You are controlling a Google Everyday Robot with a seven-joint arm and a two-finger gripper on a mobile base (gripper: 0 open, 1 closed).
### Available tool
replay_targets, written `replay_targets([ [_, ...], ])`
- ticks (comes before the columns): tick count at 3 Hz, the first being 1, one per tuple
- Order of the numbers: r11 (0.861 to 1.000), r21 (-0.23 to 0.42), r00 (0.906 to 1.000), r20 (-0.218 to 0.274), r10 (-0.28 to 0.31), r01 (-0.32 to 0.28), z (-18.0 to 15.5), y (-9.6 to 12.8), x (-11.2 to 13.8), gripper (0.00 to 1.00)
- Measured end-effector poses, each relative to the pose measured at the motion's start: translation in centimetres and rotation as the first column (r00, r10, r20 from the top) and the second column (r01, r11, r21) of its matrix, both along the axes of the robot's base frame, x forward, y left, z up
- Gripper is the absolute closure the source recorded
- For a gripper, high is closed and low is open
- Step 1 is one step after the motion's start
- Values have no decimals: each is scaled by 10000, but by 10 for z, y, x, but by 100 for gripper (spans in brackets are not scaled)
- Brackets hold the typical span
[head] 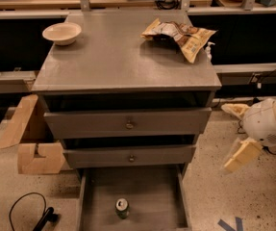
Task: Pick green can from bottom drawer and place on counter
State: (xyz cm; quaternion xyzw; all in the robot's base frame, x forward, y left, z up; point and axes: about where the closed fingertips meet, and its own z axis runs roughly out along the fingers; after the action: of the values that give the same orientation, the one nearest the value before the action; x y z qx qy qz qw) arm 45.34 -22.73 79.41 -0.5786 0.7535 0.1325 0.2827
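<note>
The green can point(122, 208) stands upright on the floor of the open bottom drawer point(152, 196), near its front middle, silver lid up. The counter point(123, 57) is the grey top of the drawer cabinet. My gripper point(240, 157) hangs at the right of the cabinet, about level with the counter top, on the white arm point(271, 121). It is well to the right of the can, higher than it, and holds nothing that I can see.
A pale bowl point(61, 32) sits at the counter's back left and a chip bag point(181, 35) at its back right. Two closed drawer fronts with knobs point(128, 125) are above the open drawer. A cardboard box point(31, 143) and a black cable point(29, 211) lie on the floor at the left.
</note>
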Motion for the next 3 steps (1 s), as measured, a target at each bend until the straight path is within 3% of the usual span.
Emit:
replay_targets([
  [1,9937,1084,9945,1031,164,-276,-52,-7,26,0],
  [2,9920,869,9889,1252,802,-915,-82,-14,36,0],
  [3,9919,858,9891,1214,827,-935,-84,-14,36,0],
])
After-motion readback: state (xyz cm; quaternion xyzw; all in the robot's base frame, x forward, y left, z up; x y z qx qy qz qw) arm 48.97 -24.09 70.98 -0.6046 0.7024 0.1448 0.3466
